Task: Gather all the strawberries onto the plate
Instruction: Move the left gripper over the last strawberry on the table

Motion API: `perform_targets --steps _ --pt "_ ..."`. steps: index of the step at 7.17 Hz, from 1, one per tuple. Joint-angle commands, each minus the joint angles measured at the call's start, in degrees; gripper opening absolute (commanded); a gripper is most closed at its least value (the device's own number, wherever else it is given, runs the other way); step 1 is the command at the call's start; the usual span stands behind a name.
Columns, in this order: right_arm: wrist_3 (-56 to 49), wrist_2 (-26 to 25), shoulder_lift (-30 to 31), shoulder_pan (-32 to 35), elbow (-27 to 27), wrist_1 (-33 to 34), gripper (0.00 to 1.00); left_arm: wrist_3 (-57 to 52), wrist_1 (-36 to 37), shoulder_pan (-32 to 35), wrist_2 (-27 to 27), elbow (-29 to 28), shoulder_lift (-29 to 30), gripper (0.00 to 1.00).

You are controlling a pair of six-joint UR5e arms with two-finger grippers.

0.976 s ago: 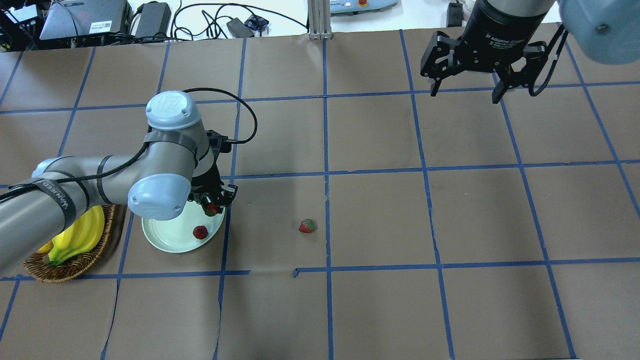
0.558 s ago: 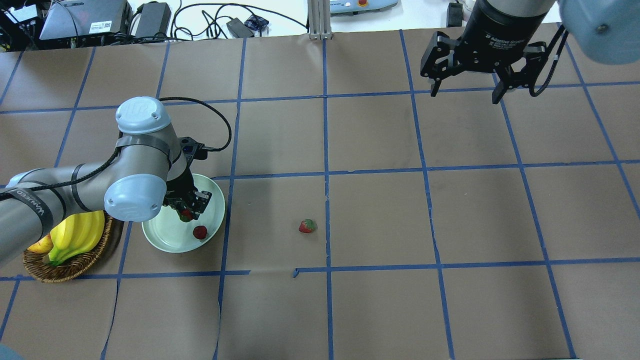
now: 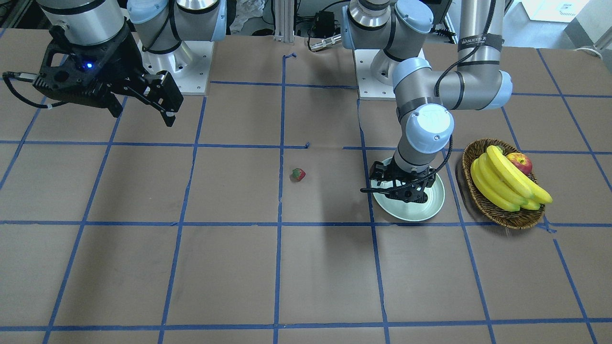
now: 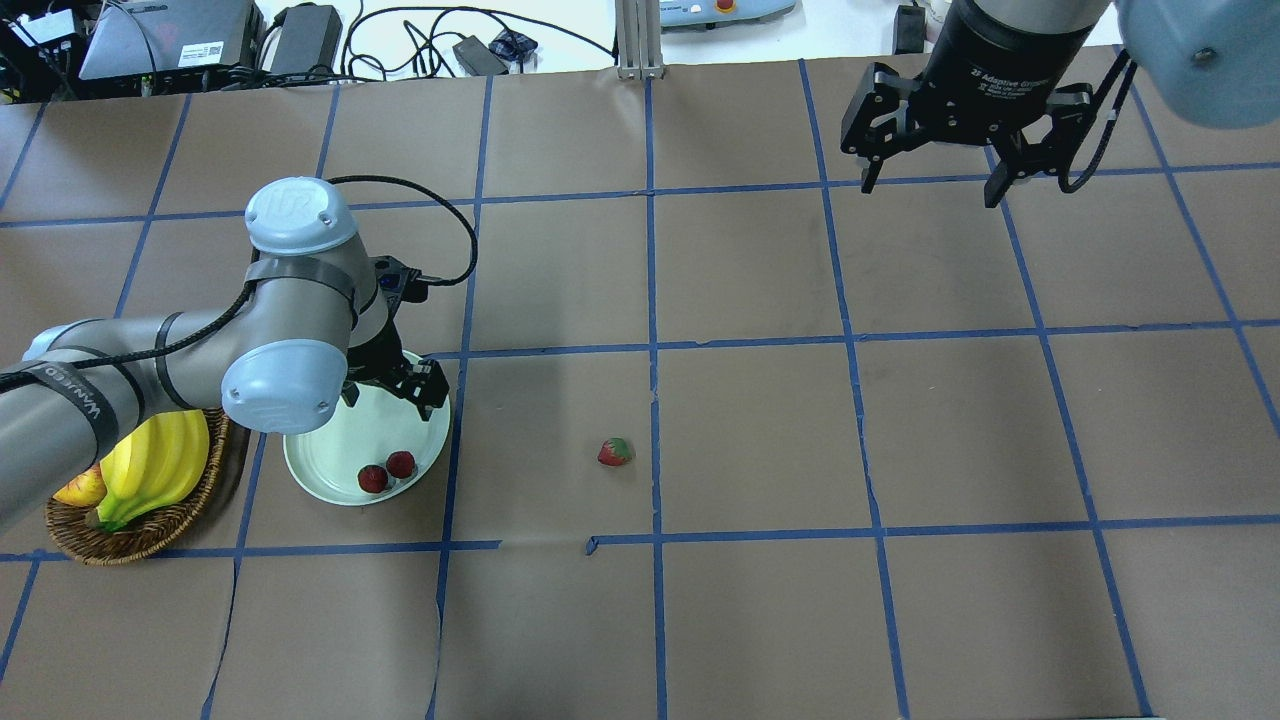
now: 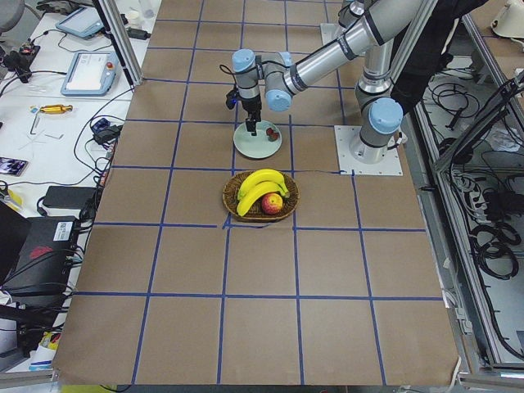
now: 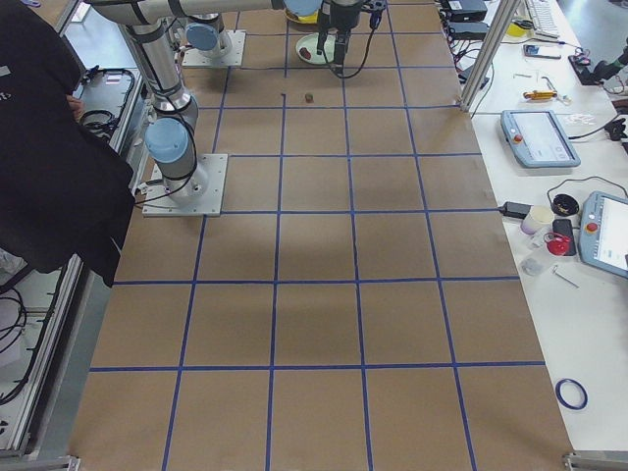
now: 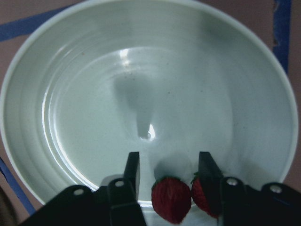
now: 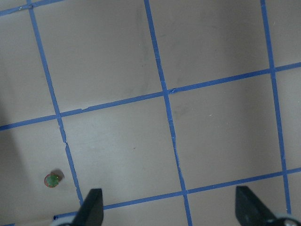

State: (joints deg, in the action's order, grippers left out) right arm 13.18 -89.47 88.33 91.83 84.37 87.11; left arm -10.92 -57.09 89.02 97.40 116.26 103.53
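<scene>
**Desk:** What has moved in the last second?

**Photographer:** The left end effector (image 4: 395,390) came in over the plate (image 4: 312,482) carrying fruit and has since let go. The dropped strawberry (image 4: 373,479) now lies just beside the first strawberry (image 4: 401,464), in the lower right part of the plate in the overhead frame.

**Desk:** So that end effector is empty?

**Photographer:** Yes. Its wrist view shows the two fingers (image 7: 133,168) standing apart above the glossy plate with nothing pinched between them. One berry sits below the gap and the other is half hidden behind the right-hand finger. The right end effector (image 4: 932,190) hangs in the upper right of the overhead frame, spread wide and holding nothing, well apart from everything.

**Desk:** Where does the job stand?

**Photographer:** Two of the three are in. The last strawberry (image 4: 615,452) lies alone on the brown surface (image 4: 760,600), near the frame's centre. It is just left of the vertical blue tape line (image 4: 655,300) and well to the right of the plate. The basket (image 4: 150,535) of bananas at lower left plays no part.

**Desk:** And the next move?

**Photographer:** By my reading, the release step is over and the third fetch begins. The left arm should lift clear of the rim and cross rightward. It should then come down with its jaws straddling that small, round berry and close gently, since the berry could roll or squirt free. After that, it goes back to a bare patch of plate.
</scene>
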Motion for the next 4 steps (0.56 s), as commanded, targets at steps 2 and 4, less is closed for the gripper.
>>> perform_targets --steps 2,4 --pt "0.0 0.0 0.09 0.01 0.0 -0.18 1.0 19.99 -0.22 12.45 -1.16 -3.67 1.58 1.0" --pt "0.0 0.0 0.09 0.01 0.09 -0.18 1.0 31.24 0.31 18.1 -5.34 -3.76 2.2 0.99"
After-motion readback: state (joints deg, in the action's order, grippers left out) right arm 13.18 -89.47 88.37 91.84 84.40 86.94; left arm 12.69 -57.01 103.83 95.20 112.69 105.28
